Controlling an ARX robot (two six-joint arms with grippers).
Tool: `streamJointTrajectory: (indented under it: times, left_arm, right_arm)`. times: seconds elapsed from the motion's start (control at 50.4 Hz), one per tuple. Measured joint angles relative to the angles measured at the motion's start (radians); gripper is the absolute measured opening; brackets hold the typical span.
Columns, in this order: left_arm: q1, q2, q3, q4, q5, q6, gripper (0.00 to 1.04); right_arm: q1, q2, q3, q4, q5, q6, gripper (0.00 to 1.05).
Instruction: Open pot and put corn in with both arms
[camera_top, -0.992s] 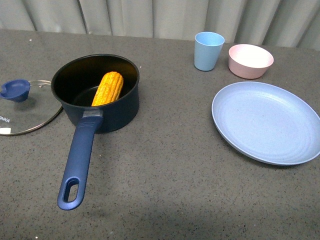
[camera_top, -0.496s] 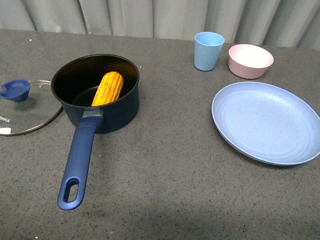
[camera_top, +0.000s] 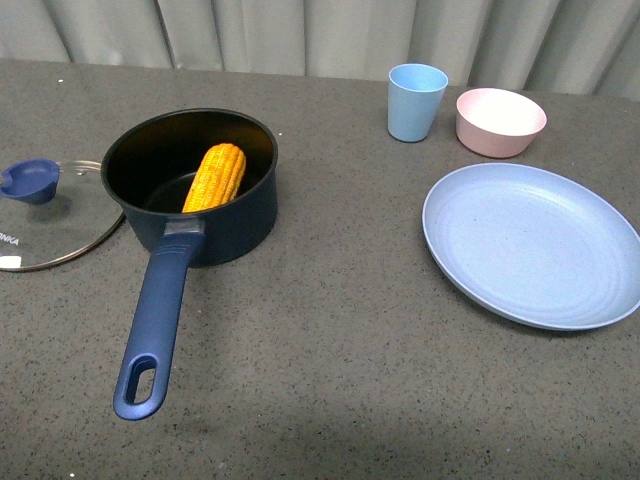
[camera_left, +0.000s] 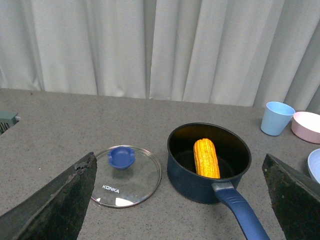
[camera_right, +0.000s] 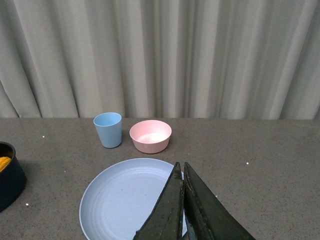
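We are seeing the left gripper (camera_left: 177, 200) with its two dark fingers (camera_left: 55, 205) spread wide, holding and touching nothing; the pot and lid are showing in the gap between them; the right gripper (camera_right: 182, 202) is keeping its fingers (camera_right: 167, 212) pressed together, pinching nothing, hanging above the blue plate (camera_right: 120, 200); neither arm is appearing in the front view.

Going from the counter's left edge, the glass lid (camera_top: 50, 215) with its blue knob (camera_top: 30, 180) is lying flat, cut off by the picture's edge, just beside the pot (camera_top: 190, 185); the pot is sitting open in the left half of the counter (camera_top: 330, 340), its long handle (camera_top: 155, 320) pointing toward the near edge; the corn (camera_top: 216, 177) is leaning inside the pot, one end up against the wall, its lower end hidden by the near wall; toward the far right, the blue cup (camera_top: 416, 101) and pink bowl (camera_top: 500, 121) are standing just beside each other near the far edge; the plate is lying nearer us at the right edge, partly cut off; nothing is standing between pot and plate.

In the right wrist view only a sliver of pot and corn is showing.
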Motion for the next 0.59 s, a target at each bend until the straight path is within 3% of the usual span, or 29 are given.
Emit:
streamJointTrajectory:
  times: [0.099, 0.218, 0.416, 0.595]
  left_arm:
    - [0.000, 0.000, 0.000, 0.000, 0.000, 0.000, 0.98]
    - [0.000, 0.000, 0.000, 0.000, 0.000, 0.000, 0.98]
    - [0.000, 0.000, 0.000, 0.000, 0.000, 0.000, 0.98]
    - [0.000, 0.000, 0.000, 0.000, 0.000, 0.000, 0.98]
  right_arm:
    - [0.000, -0.024, 0.000, -0.024, 0.000, 0.000, 0.01]
    - [0.000, -0.149, 0.000, -0.183, -0.002, 0.000, 0.01]
    - [0.000, -0.187, 0.000, -0.194, -0.002, 0.000, 0.01]
    - [0.000, -0.188, 0.000, -0.194, -0.003, -0.002, 0.27]
